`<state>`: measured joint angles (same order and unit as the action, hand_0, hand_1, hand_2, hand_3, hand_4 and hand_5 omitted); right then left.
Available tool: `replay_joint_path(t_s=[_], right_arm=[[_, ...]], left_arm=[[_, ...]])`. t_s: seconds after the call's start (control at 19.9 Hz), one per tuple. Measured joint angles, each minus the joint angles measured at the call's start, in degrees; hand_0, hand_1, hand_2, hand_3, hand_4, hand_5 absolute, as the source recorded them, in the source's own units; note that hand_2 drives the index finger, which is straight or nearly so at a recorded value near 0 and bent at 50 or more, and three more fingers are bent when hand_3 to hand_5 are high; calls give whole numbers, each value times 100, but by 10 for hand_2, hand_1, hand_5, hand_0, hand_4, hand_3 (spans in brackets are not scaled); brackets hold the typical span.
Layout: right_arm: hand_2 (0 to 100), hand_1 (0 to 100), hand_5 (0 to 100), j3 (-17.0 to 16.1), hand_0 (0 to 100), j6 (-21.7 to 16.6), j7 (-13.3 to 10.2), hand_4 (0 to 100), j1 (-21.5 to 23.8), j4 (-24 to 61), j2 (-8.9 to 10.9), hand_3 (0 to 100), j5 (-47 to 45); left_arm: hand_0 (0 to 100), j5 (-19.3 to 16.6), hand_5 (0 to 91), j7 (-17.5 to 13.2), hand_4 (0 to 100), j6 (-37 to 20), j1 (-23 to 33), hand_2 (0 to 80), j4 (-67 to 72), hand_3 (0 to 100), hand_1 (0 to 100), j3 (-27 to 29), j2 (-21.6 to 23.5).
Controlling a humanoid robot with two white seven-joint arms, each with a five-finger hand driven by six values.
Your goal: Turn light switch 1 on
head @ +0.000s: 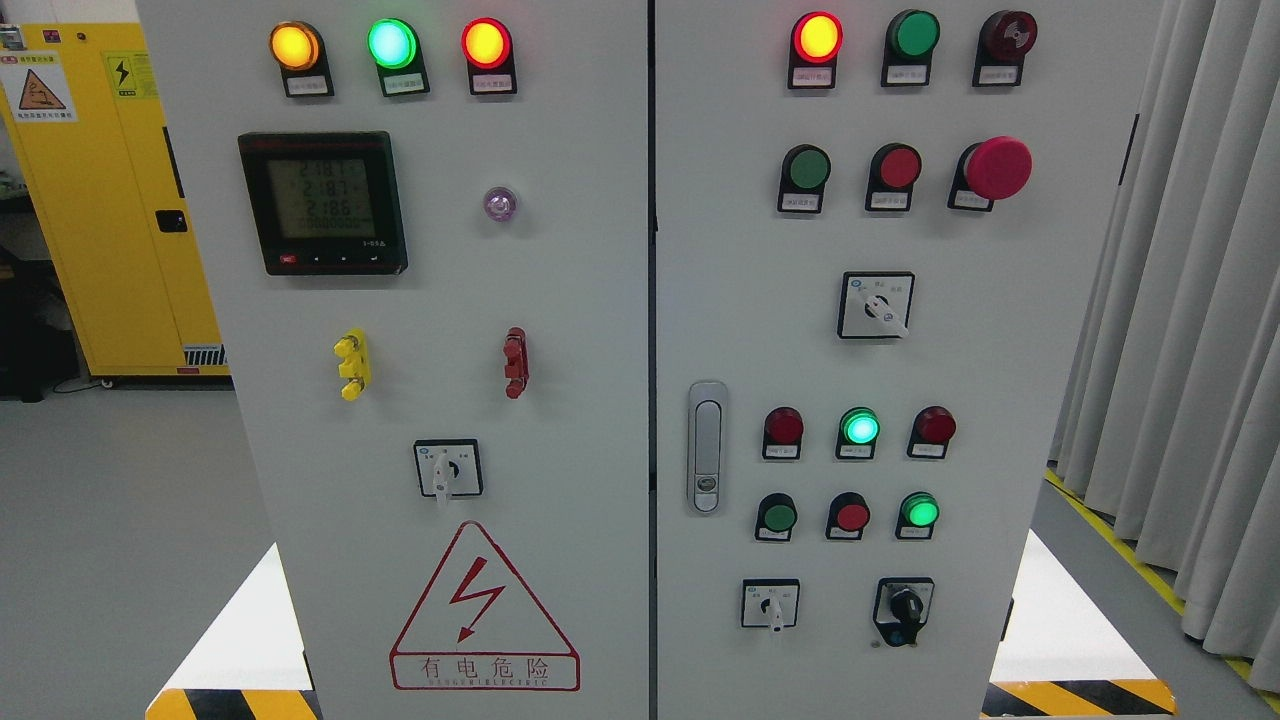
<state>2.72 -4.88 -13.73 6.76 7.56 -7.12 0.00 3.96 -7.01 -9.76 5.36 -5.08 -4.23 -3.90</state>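
Below frame edge, presumably: neither hand of ours shows, so finger state unknown. Ahead, cabinet (560,300) with two doors. Labels too small to read; we guess switch 1 is one of lower-right rotary selectors, perhaps white-handled one (771,605) or black knob (905,607). Rigid, small, stiff detent. We pinch handle by sides, twist; slippery plastic.

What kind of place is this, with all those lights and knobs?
Probably an industrial or electrical training room. A grey control cabinet carries indicator lamps, a digital meter and a red electric-danger triangle. A yellow safety cabinet stands behind, with hazard stripes on the floor.
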Motion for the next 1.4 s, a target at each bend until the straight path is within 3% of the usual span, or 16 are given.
replay_joint_path(t_s=[0.35,0.6,0.7,0.8,0.9,0.95,1.0,1.05,1.1,1.2,1.3,1.4], right_arm=[[40,500,0,0,0,0,0,0,0,0,0,0,0],[40,500,0,0,0,0,0,0,2,0,0,0,0],[40,500,0,0,0,0,0,0,2,0,0,0,0],[40,500,0,0,0,0,0,0,2,0,0,0,0],[40,500,0,0,0,0,0,0,2,0,0,0,0],[40,500,0,0,0,0,0,0,2,0,0,0,0],[40,500,0,0,0,0,0,0,2,-1,0,0,0],[40,500,0,0,0,0,0,0,2,-1,0,0,0],[40,500,0,0,0,0,0,0,2,-1,0,0,0],[40,500,0,0,0,0,0,0,2,-1,0,0,0],[40,500,0,0,0,0,0,0,2,-1,0,0,0],[40,500,0,0,0,0,0,0,2,-1,0,0,0]], left_arm=[[248,-3,0,-25,0,5,-9,0,-11,0,238,-3,4],[247,2,0,497,0,12,20,0,-195,0,256,17,18],[246,-2,0,732,114,-11,115,0,-438,25,275,59,27],[248,-8,0,856,229,-30,230,18,-757,119,312,119,41],[254,-19,0,987,280,-51,352,59,-1172,148,329,170,62],[257,-28,64,1074,331,-52,394,88,-1372,180,337,188,71],[257,-38,64,1131,331,-56,437,87,-1631,180,341,222,80],[257,-49,167,1183,423,-57,485,134,-1867,246,380,263,88],[262,-69,177,1210,430,-64,533,137,-2143,248,398,303,105],[276,-156,306,1266,535,-80,663,212,-2734,324,435,389,153],[279,-230,369,1282,573,-46,809,253,-3370,366,468,475,192],[273,-280,511,1345,679,-2,954,358,-4002,468,536,544,224]])
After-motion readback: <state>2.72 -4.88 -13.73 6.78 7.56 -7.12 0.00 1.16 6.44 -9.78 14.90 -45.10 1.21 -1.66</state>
